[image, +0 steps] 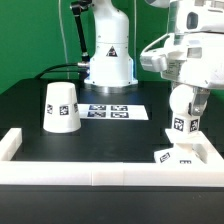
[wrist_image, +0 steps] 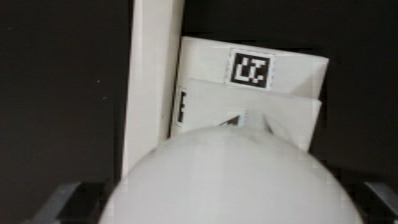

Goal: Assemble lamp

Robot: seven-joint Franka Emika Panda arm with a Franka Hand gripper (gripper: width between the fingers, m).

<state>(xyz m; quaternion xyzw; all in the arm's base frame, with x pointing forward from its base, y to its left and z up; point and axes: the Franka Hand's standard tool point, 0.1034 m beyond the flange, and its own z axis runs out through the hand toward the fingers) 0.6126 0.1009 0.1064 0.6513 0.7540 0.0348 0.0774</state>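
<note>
My gripper (image: 183, 100) is shut on the white ball-shaped bulb (image: 181, 113) and holds it upright, just above the low flat base block (image: 179, 156), which lies in the corner at the exterior view's right. In the wrist view the bulb (wrist_image: 228, 180) fills the near part of the picture between the dark fingers (wrist_image: 66, 203), and the base (wrist_image: 258, 85) with its square tag lies beyond it, against the rail. The cone shade (image: 61, 107) stands alone on the table at the exterior view's left, wide end down.
The marker board (image: 113, 112) lies flat in the middle of the black table. A long white rail (image: 100, 172) edges the table's front and both sides; it also shows in the wrist view (wrist_image: 153, 80). The robot's white base (image: 108, 60) stands behind.
</note>
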